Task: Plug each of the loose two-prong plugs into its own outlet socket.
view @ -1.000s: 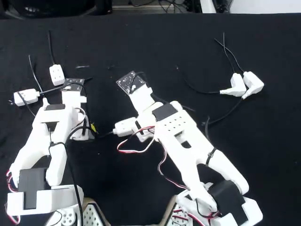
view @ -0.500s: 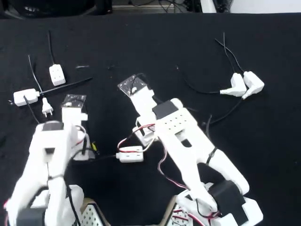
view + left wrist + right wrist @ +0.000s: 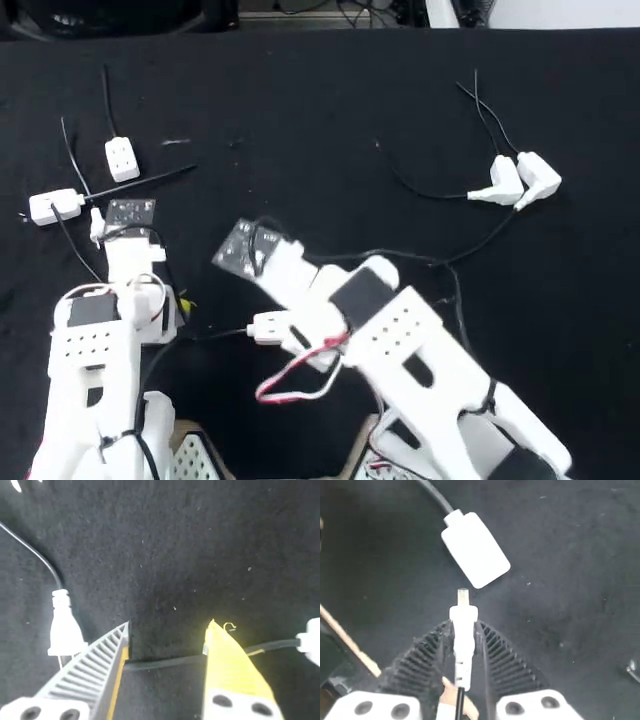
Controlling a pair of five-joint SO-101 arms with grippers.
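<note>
The two-prong plug (image 3: 462,614) sits clenched between the fingers (image 3: 427,645) of the right gripper (image 3: 462,626). Its prongs point at the end of the middle outlet socket (image 3: 476,550). A small gap separates prongs and socket, so the plug is not inserted. A grey lead leaves the socket's far end.

In the high view the middle outlet socket (image 3: 275,327) lies on the black desk (image 3: 330,100). The right gripper (image 3: 245,250) is just beyond it and the right arm passes over its right end.

The left gripper (image 3: 125,215) is off to the left of that socket. Its fingers (image 3: 225,655) are released and spread, straddling a black cable (image 3: 165,662) on the desk. A second plug (image 3: 62,632) lies loose just beside the grey finger, apart from any socket.

Two further sockets lie farther left of the middle outlet socket, one square (image 3: 120,157) and one oblong (image 3: 55,206), both unoccupied. Well to its right, a pair of white connectors (image 3: 520,180) on black leads lie touching each other.
</note>
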